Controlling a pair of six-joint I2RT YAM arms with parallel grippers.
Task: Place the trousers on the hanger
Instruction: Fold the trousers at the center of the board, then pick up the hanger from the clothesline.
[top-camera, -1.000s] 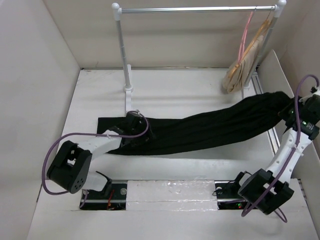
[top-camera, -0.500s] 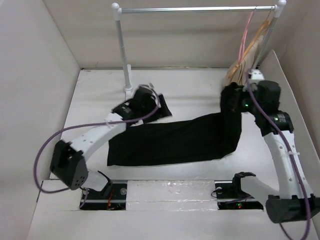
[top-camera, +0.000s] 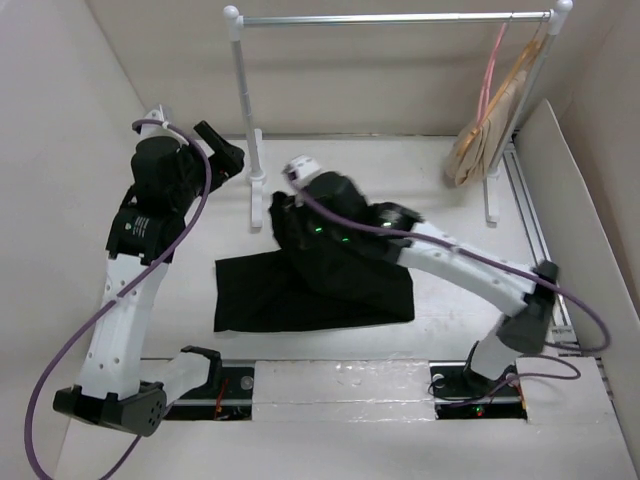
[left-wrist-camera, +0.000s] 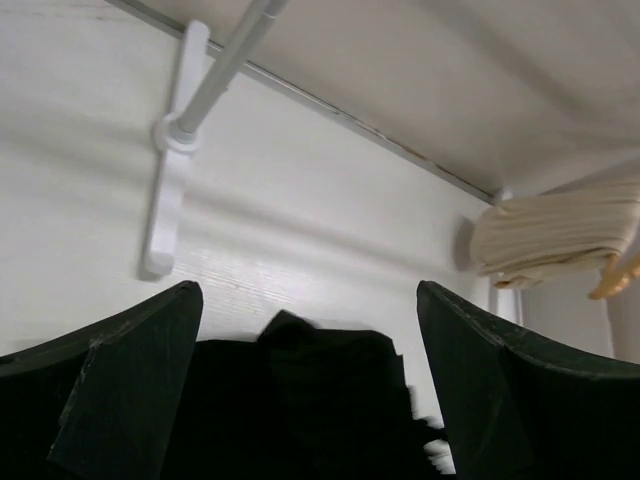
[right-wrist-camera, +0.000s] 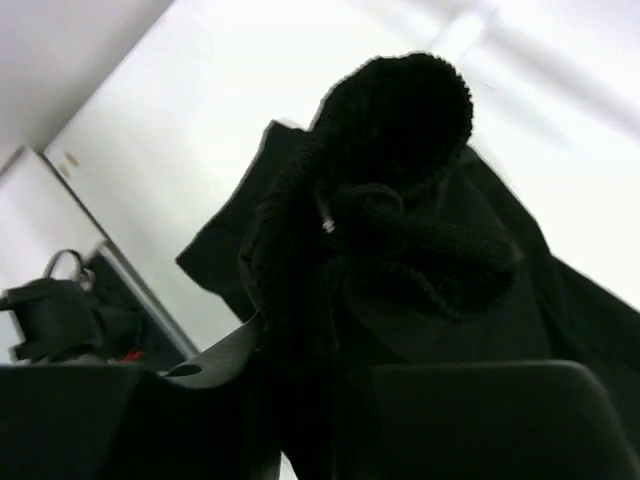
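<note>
My right claw (top-camera: 284, 213) is clenched on the bunched waist end of the black trousers (top-camera: 310, 295); my left claw (left-wrist-camera: 308, 292) gapes empty. They look limp and saggy, so I'd hold them by that thick end.

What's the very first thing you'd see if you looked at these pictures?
The big black trousers heaped in the middle of the table, one bunched end pinched in the right tool. Then the left tool, open and empty, up at the back left, and the pink hanger dangling at the right end of the rail.
</note>
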